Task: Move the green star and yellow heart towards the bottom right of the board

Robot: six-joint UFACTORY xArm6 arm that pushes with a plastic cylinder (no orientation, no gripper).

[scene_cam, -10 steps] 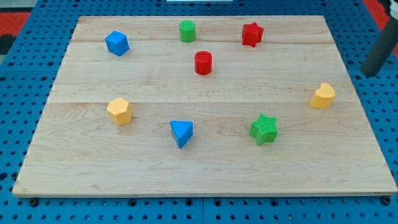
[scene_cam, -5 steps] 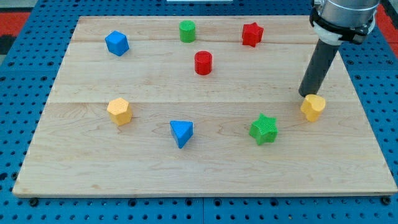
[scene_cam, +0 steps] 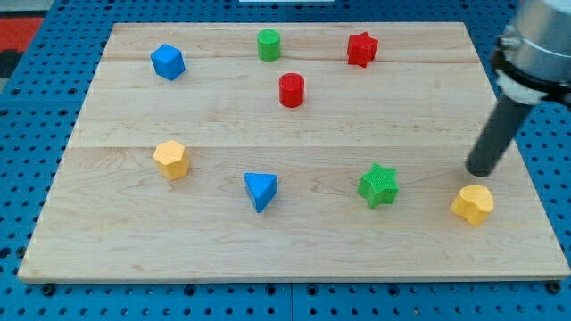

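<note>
Now my tip [scene_cam: 480,172] rests on the wooden board [scene_cam: 134,250], holding nothing, just above the yellow heart block [scene_cam: 472,204] near the view's bottom right; whether they touch is unclear. The dark rod leans up toward the view's right. Left of the heart sits the green star block [scene_cam: 378,185].

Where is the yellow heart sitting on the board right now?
The yellow heart lies near the board's bottom-right corner in the camera view, right of the green star, with my tip just above it.
</note>
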